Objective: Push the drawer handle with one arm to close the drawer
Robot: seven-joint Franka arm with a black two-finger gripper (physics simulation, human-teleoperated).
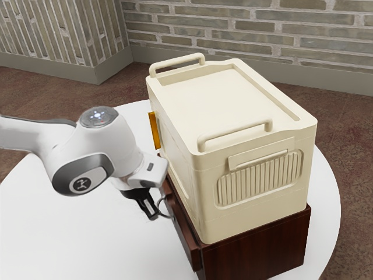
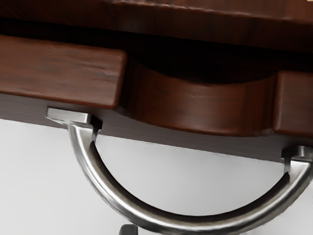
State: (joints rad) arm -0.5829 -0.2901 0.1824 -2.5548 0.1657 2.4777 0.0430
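Note:
My gripper is at the front of the dark wooden drawer, right by its curved metal handle. Seen from the wrist, the silver handle arcs out from the drawer front, which has a scooped middle. A dark gap separates the drawer front from the cabinet above, so the drawer stands slightly open. A small dark part of my gripper shows beside the outer curve of the handle. Whether it touches the handle, I cannot tell.
On top of the wooden cabinet rests a large cream box with two raised handles. An orange-yellow piece stands by the box's left side. The round white table extends under the arm and around the cabinet.

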